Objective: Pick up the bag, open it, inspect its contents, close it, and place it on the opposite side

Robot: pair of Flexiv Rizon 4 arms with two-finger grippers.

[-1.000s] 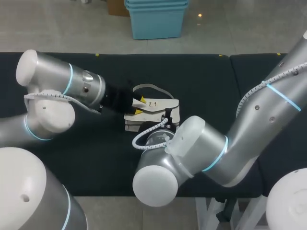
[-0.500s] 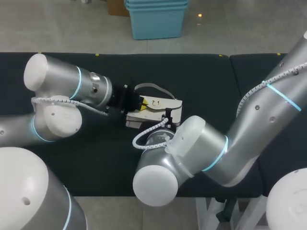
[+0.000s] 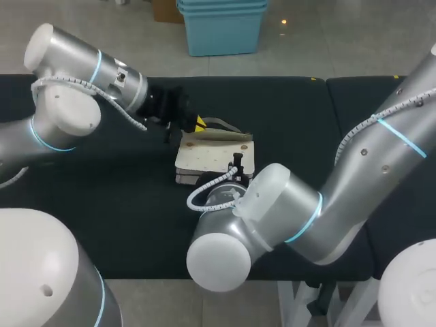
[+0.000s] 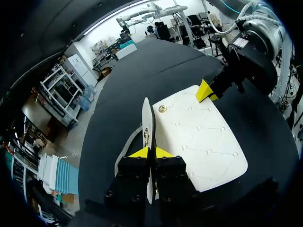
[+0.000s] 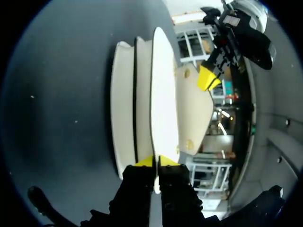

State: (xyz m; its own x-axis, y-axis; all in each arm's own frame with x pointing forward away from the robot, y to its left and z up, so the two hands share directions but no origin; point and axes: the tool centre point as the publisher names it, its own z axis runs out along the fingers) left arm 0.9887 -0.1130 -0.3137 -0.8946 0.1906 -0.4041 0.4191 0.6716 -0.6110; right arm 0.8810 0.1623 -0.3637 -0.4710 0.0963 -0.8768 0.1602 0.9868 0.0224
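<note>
The black bench carries the cream bag near its middle, long axis running toward the side edges. Its flap stands up along the far side, pinched by the left fingers. The right fingers are clamped on the bag's near edge, so the opening lies between both arms

Two robot arms, the left arm and the right arm, are made of smooth, rounded silver-grey segments with white domed joint caps. Thin light-blue rings circle the joints. White coiled cables run along the casings, which are dotted with small dark screws. The left gripper and right gripper are black and boxy with bright yellow wedge tips.
</note>
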